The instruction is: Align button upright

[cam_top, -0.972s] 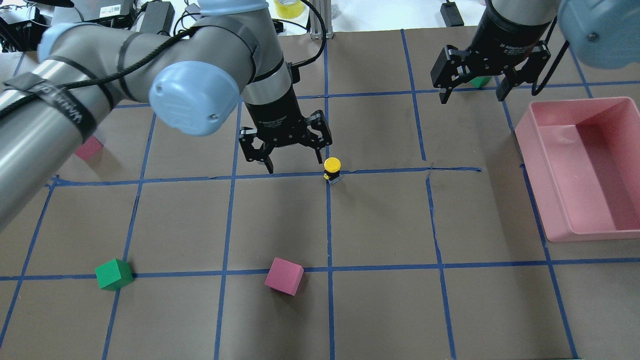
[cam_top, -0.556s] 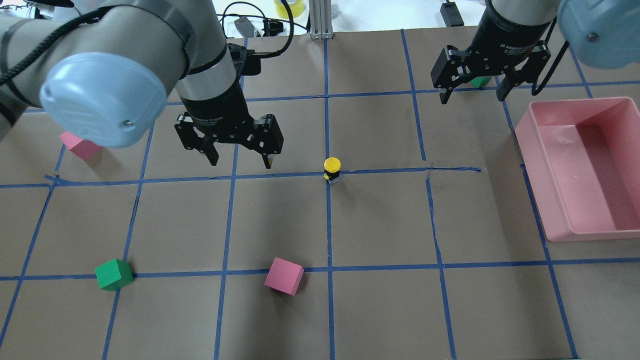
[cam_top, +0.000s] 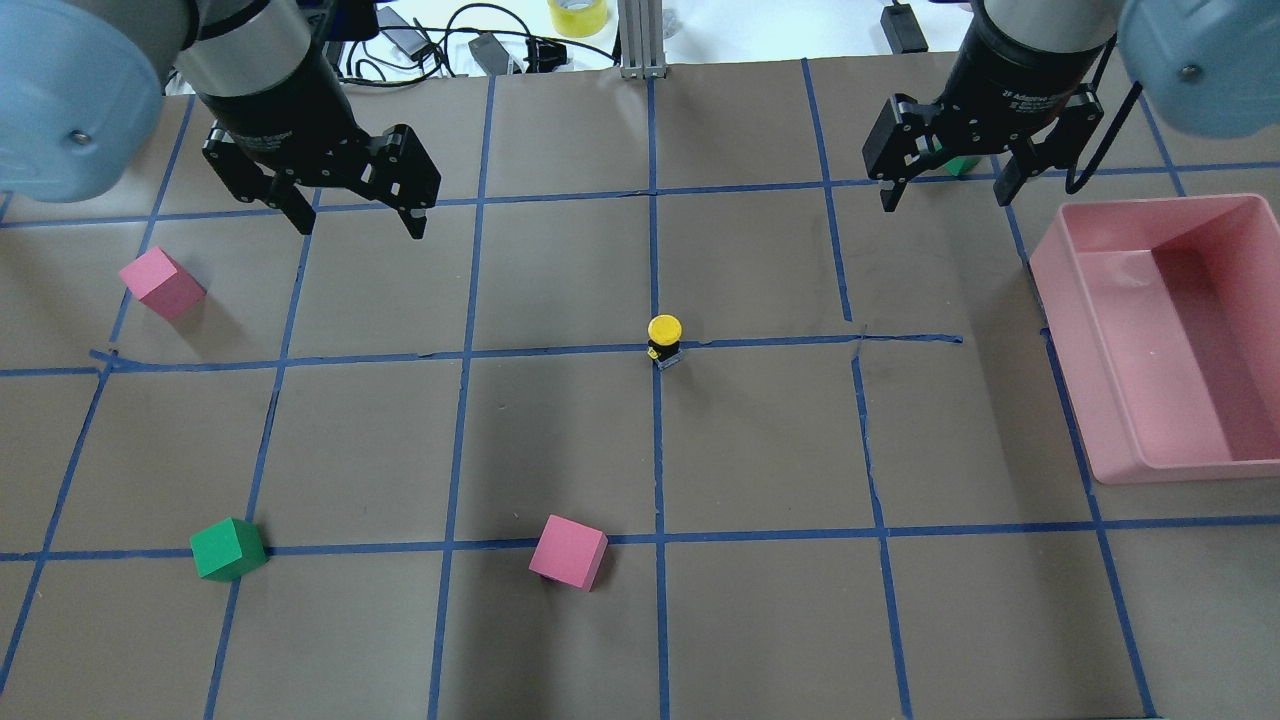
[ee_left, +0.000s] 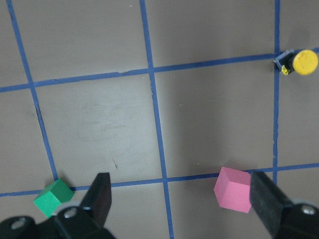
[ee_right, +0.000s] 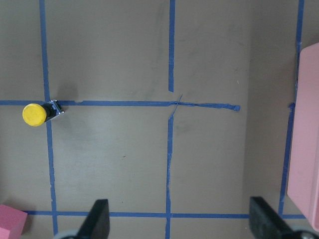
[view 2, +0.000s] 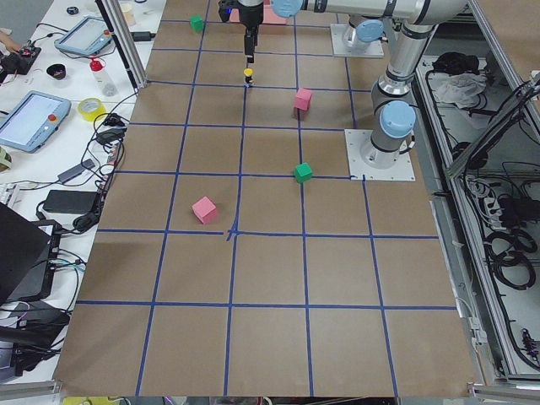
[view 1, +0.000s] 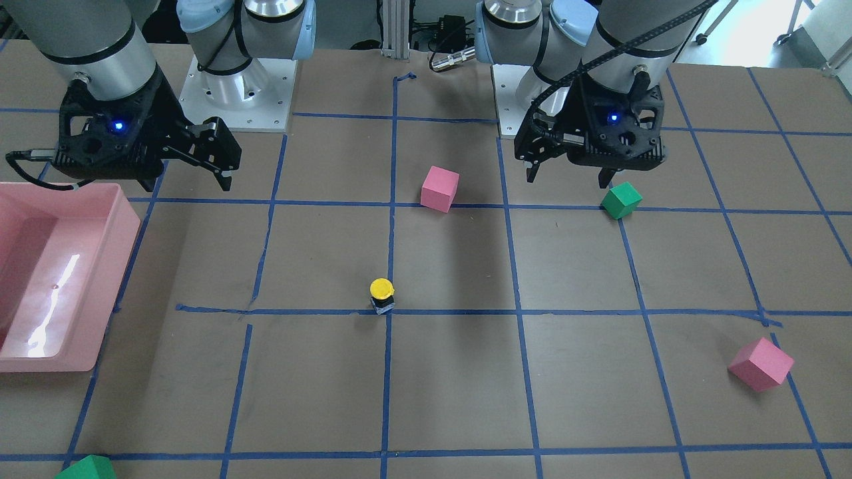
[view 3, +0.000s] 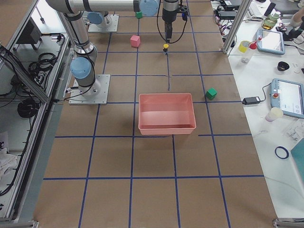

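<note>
The button [cam_top: 664, 340] has a yellow cap and a small black base. It stands cap up on a blue tape crossing mid-table, and also shows in the front view [view 1: 382, 295] and both wrist views [ee_left: 299, 62] [ee_right: 37, 114]. My left gripper [cam_top: 358, 225] is open and empty, raised at the far left, well apart from the button. My right gripper [cam_top: 945, 198] is open and empty, raised at the far right near the bin.
A pink bin [cam_top: 1090, 370] stands at the right edge. Pink cubes [cam_top: 160, 283] [cam_top: 568, 552] and a green cube [cam_top: 228, 549] lie on the left and near side. Another green cube [cam_top: 962, 163] sits behind the right gripper.
My left arm has pulled away from beside the button, moving left and toward the far side, its gripper still open. The button and the right arm have not moved.
</note>
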You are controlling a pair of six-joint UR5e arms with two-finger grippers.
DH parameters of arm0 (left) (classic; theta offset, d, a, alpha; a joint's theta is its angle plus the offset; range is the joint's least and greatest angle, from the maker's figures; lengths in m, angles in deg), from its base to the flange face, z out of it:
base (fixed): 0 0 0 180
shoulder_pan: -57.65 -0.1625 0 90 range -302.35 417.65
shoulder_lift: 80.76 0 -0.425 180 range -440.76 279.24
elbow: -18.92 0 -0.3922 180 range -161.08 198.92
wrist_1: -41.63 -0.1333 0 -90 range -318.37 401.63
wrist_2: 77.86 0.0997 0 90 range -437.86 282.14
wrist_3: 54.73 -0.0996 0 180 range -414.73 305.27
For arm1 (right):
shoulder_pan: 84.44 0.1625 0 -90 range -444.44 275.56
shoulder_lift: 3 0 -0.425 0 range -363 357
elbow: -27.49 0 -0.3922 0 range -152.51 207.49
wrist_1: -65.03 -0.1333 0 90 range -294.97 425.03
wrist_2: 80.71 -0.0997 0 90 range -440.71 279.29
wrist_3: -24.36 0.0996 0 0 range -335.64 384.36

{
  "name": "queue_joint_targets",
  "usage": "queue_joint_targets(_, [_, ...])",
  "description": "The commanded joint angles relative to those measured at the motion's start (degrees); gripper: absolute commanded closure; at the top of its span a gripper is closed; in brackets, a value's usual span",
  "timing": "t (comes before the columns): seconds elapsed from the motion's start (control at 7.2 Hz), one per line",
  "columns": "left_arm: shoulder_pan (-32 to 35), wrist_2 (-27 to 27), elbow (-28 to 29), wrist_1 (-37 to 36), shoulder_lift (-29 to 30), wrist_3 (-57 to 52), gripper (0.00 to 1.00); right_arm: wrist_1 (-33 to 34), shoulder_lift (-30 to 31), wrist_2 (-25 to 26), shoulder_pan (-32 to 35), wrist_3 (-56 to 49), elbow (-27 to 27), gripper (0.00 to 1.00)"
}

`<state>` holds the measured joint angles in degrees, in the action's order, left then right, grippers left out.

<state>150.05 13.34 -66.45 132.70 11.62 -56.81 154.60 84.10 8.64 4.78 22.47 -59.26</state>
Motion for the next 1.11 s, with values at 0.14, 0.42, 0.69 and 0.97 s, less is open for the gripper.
queue_joint_targets(0.14, [0.1,-0.1,-0.7,-2.0,-1.3,2.9,0.00,0.0,0.0,1.3,0.0,0.0,-0.1,0.00])
queue_joint_targets(0.42, [0.0,0.5,-4.0,-9.1,-1.8,2.2,0.00,0.0,0.0,1.5,0.0,-0.1,-0.1,0.00])
queue_joint_targets(0.69, [0.0,0.4,-4.3,-10.5,-1.9,1.8,0.00,-0.1,0.1,1.4,0.1,-0.1,0.0,0.00])
queue_joint_targets(0.97, [0.0,0.5,-4.2,-10.5,-1.9,1.7,0.00,0.0,0.1,1.3,0.2,-0.1,0.0,0.00])
